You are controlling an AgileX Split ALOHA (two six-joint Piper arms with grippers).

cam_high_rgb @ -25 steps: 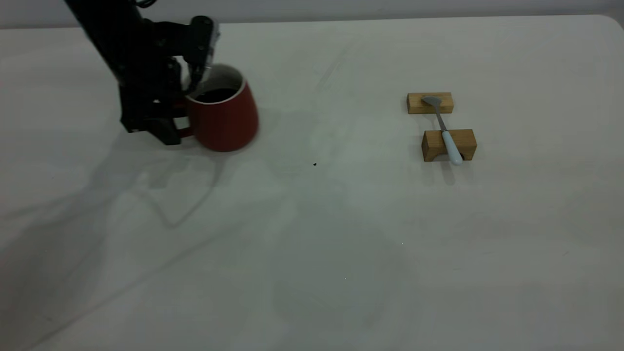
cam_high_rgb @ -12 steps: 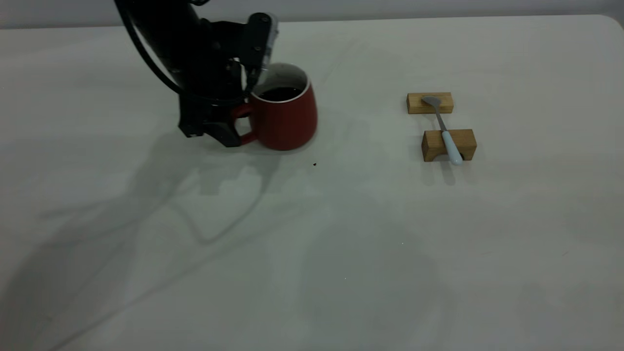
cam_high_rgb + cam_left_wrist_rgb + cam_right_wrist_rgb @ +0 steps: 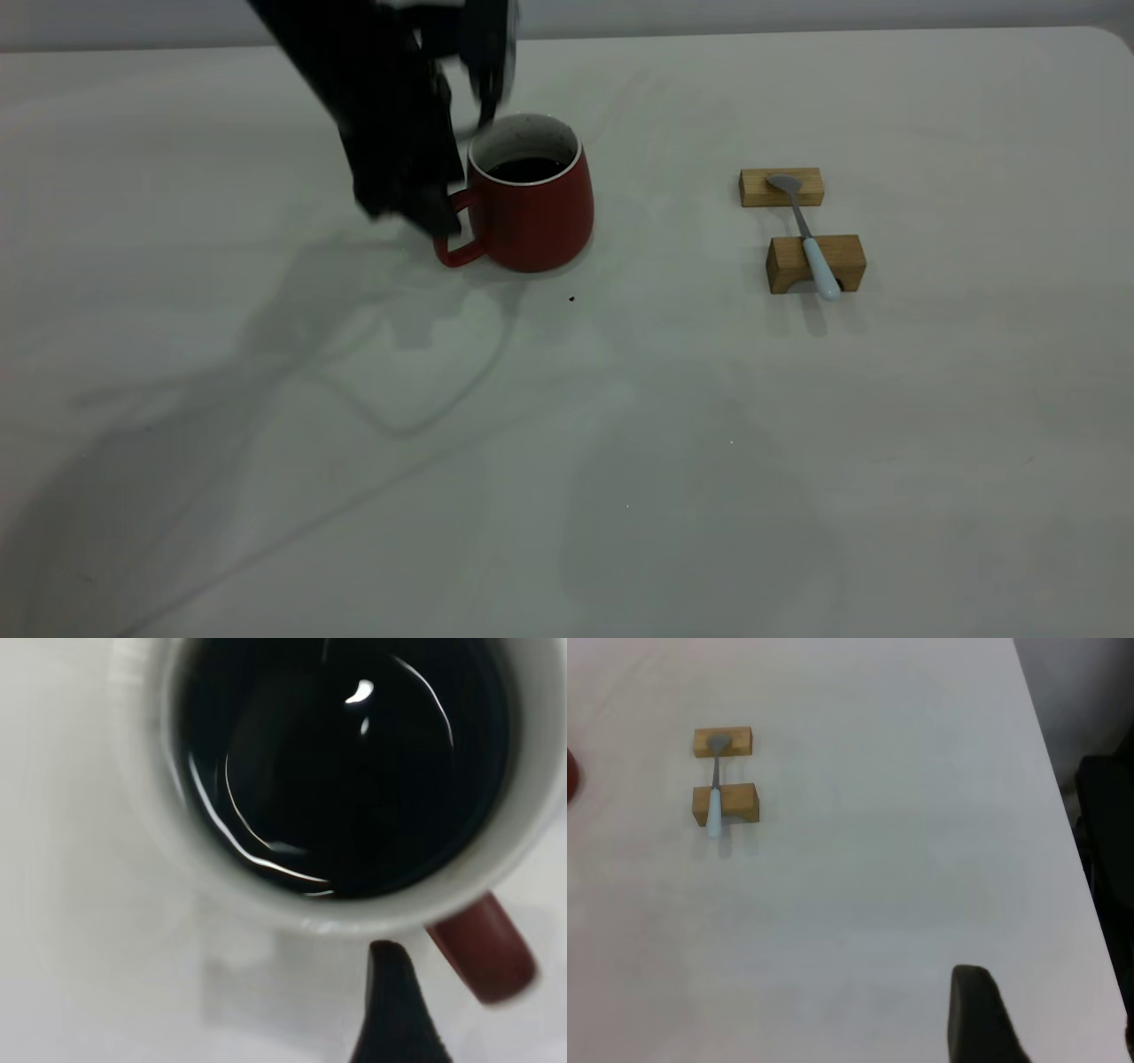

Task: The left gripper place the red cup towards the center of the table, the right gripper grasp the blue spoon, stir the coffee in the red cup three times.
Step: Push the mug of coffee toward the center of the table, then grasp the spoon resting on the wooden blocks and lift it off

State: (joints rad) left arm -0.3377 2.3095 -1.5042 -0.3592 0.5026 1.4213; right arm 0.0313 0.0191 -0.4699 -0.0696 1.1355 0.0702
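Two steps w/ step 1 about done, by my read: left tool (image 3: 443, 177) hangs blurred just above the handle of the red cup (image 3: 532, 213); can't tell if it's apart or together. Cup stands upright on the surface (image 3: 620, 443), roughly midway btwn left & right edges, nearer the far edge, coffee (image 3: 529, 168) inside. Next: left tool clears off and right tool (image 3: 979, 1019) goes for the blue spoon (image 3: 811, 244), which bridges two wooden blocks (image 3: 781, 187) toward the right edge. That calls for a pinch on the slim handle. Right tool is out of the exterior view; wrist view shows only a sliver, state unclear.
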